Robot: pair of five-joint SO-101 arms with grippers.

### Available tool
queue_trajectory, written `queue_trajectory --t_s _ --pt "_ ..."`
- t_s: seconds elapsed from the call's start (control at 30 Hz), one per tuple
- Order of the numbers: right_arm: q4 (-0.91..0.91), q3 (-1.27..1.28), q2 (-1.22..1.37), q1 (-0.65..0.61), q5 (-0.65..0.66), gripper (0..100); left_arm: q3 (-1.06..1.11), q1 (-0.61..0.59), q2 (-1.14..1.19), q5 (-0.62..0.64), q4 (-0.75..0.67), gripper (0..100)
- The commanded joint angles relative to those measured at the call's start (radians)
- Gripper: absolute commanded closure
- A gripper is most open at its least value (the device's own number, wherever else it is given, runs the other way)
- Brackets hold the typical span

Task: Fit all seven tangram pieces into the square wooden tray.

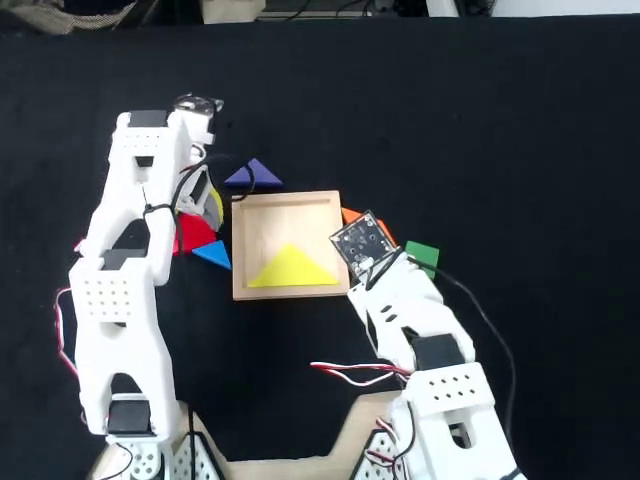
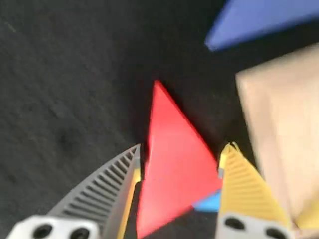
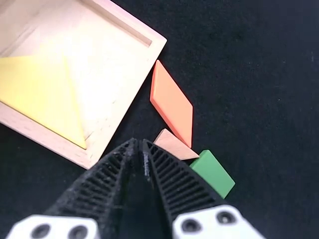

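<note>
You're one piece in: the large yellow triangle (image 1: 292, 268) lies flat in the square wooden tray (image 1: 285, 196), its long side along the tray's near edge, and the tray sits mid-table (image 1: 500, 120). The step in hand is the second piece. Your left gripper (image 2: 183, 147) has its two fingers set against opposite edges of the red triangle (image 2: 172, 164), closed on it as far as the wrist view lets you judge, just outside the tray's left edge. The small light blue triangle (image 1: 213, 254) lies touching or nearly touching the red one on its near side. The dark blue triangle (image 1: 253, 176) waits off the tray's far-left corner.

Next you'll probably need to lift the red piece clear of the rim, carry it over the bare far half and turn it so that it seats flat against the yellow one (watch that the light blue piece isn't dragged along).

Your right gripper (image 3: 143, 144) is pinched closed on nothing, poised by the tray's near-right corner, beside the orange parallelogram (image 3: 172, 103), pale triangle (image 3: 173, 144) and green square (image 3: 213, 173).
</note>
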Motion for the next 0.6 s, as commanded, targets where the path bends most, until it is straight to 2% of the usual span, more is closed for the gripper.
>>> queue_trajectory --t_s 0.0,0.3,0.57 --pt "-0.021 -0.012 -0.018 0.011 0.008 98.6 -0.008 -0.058 -0.006 -0.015 -0.078 73" --pt "-0.023 -0.012 -0.018 0.011 0.008 98.6 -0.035 -0.090 -0.008 -0.018 -0.114 73" --pt "-0.023 -0.012 -0.018 0.011 0.008 98.6 -0.108 -0.205 -0.014 -0.023 -0.129 73"
